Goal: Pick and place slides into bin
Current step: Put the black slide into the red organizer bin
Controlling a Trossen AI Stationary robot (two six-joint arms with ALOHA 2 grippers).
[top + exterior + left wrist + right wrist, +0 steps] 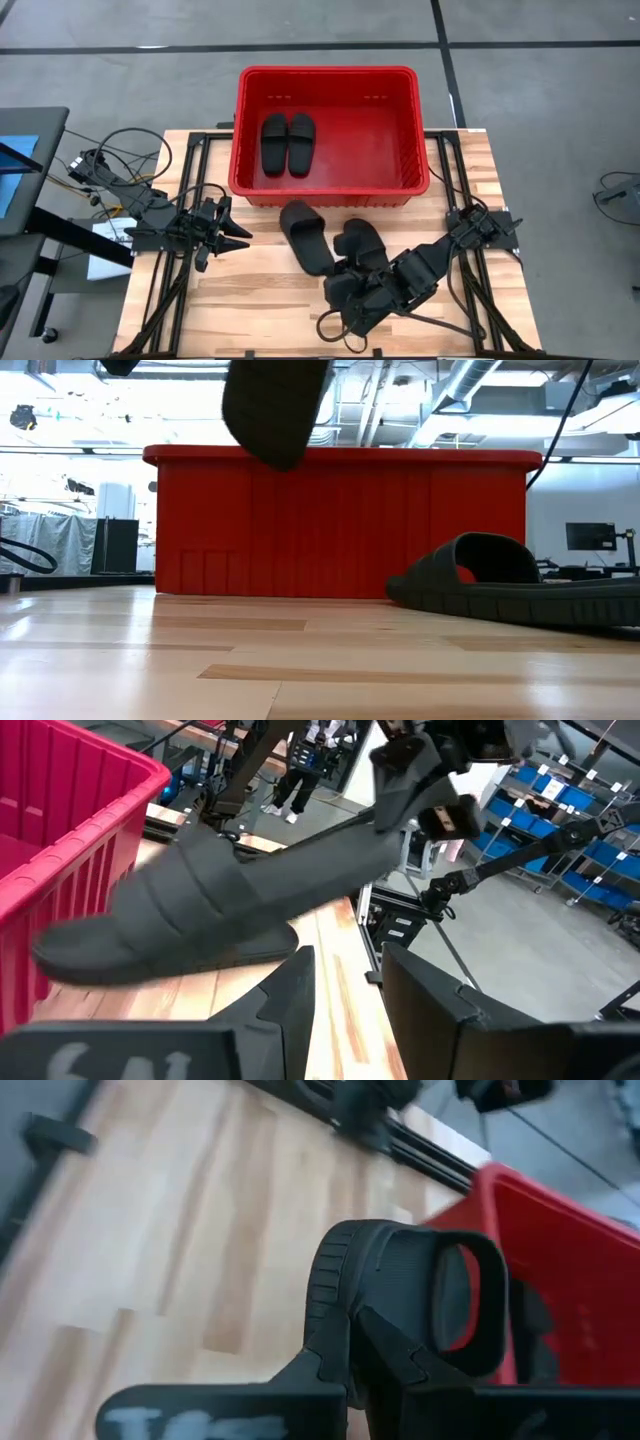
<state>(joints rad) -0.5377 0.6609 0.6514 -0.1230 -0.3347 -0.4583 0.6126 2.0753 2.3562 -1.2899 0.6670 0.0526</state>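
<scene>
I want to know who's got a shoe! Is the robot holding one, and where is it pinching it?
The right gripper pinches a black sandal by its heel end. The left gripper holds nothing.

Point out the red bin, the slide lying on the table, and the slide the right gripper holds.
red bin (240, 130), high view, left rim.
slide lying on the table (305, 238), high view, strap.
slide in the right gripper (400, 1295), right wrist view, ribbed strap.

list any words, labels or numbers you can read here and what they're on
No text reads clearly.
White handwritten marks on the left gripper body: cut off and blurred, unreadable.
White marks on the right gripper body: blurred, unreadable.
The slides and the red bin show no visible label or brand.
</scene>
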